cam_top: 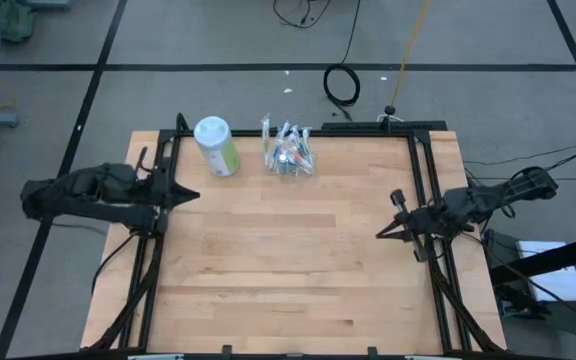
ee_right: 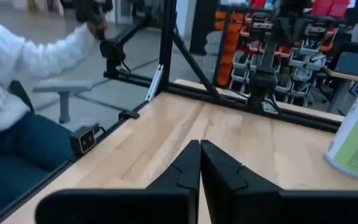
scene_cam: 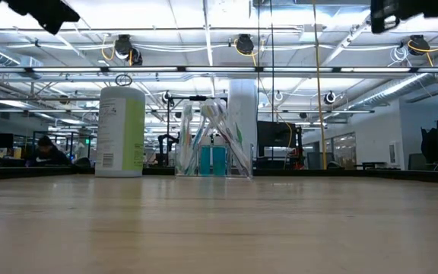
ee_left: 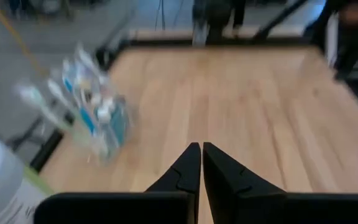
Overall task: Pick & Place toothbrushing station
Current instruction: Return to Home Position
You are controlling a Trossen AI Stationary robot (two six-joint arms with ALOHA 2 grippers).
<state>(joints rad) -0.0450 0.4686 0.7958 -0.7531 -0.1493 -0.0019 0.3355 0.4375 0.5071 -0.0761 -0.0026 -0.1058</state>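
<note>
Arms moving at opposite table edges, left gripper [cam_top: 192, 196] and right gripper [cam_top: 381, 234] both with jaws pressed together. Clear cup [cam_top: 290, 160] holding toothbrushes [scene_cam: 208, 116] and blue tubes [scene_cam: 213, 160] stands ahead of the left jaws, off to one side. Green-and-white canister [cam_top: 216, 146] sits nearer them.

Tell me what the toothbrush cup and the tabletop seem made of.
Cup: likely clear glossy plastic, though glass cannot be ruled out; toothbrushes and blue tubes show through its wall. Tabletop: apparently light wood, satin finish; plank seams and grain show.
</note>
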